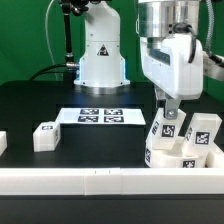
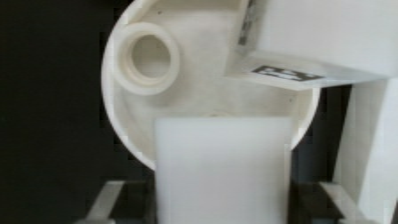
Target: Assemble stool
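**At lower right of the exterior frame, the tool pinches an upright stool leg over the seat**

At lower right of the exterior view the tool (image 1: pixel 168 108) hangs down from the white arm. Its two fingers are pressed against the sides of the held leg (image 1: pixel 165 128), neither wide apart nor fully together. The held leg stands with its long axis roughly vertical, in line with the fingers, and its tagged face is turned toward the camera. In the wrist view the same held leg (image 2: pixel 222 165) fills the space between the fingers and points toward the seat (image 2: pixel 134 110) beyond it.

The seat (image 1: pixel 160 156) lies low at lower right, just behind the rail (image 1: pixel 90 180). One round socket (image 2: pixel 146 57) opens toward the wrist camera. Whether the held leg touches the seat cannot be told.

A second leg (image 1: pixel 203 130) stands just beside the held one, on the exterior view's right, slightly tilted. A loose leg (image 1: pixel 45 135) lies well apart at middle left. A cut-off white piece (image 1: pixel 3 143) shows at the left edge.

The legs carry black-and-white square tags, and so does the marker board (image 1: pixel 100 116) at centre. None of them has readable writing. The robot base (image 1: pixel 100 65) bears a triangular warning label (image 1: pixel 103 48), which is too small to read.

The desk (image 1: pixel 60 100) is matt black, and a green backdrop (image 1: pixel 20 35) fills the upper corners.
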Tool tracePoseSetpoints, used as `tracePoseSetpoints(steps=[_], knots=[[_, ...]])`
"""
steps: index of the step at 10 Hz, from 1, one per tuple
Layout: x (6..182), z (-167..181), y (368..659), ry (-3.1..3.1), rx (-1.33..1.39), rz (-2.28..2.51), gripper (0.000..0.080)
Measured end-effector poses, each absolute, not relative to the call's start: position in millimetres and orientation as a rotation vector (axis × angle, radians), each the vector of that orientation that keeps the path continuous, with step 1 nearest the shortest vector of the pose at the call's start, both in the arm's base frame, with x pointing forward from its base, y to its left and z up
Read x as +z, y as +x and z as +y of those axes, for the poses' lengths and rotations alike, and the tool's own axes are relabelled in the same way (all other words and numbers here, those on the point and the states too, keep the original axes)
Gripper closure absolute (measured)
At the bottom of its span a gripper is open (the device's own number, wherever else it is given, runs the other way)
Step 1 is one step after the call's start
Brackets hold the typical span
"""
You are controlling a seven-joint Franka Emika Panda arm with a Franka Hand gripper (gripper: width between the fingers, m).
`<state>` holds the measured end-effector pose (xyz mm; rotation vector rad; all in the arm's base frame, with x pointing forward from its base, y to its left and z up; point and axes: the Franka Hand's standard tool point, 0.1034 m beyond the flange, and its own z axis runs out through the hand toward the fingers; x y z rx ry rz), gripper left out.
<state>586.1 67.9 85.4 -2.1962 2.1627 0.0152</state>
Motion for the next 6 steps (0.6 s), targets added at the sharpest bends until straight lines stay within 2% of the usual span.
tracePoseSetpoints(steps=[1,2,3,4,5,6], knots=[[85.1,69,586,-2.194,0.017,2.164,0.0465],[85.4,69,586,-2.212,0.017,2.146,0.0284],[93.6,72,587,-2.28,0.025,2.068,0.0193],[102.2,72,590,-2.321,0.015,2.0,0.0193],[106.5,72,591,-2.333,0.016,1.966,0.0158],[103.5,73,590,-2.341,0.019,1.963,0.0152]])
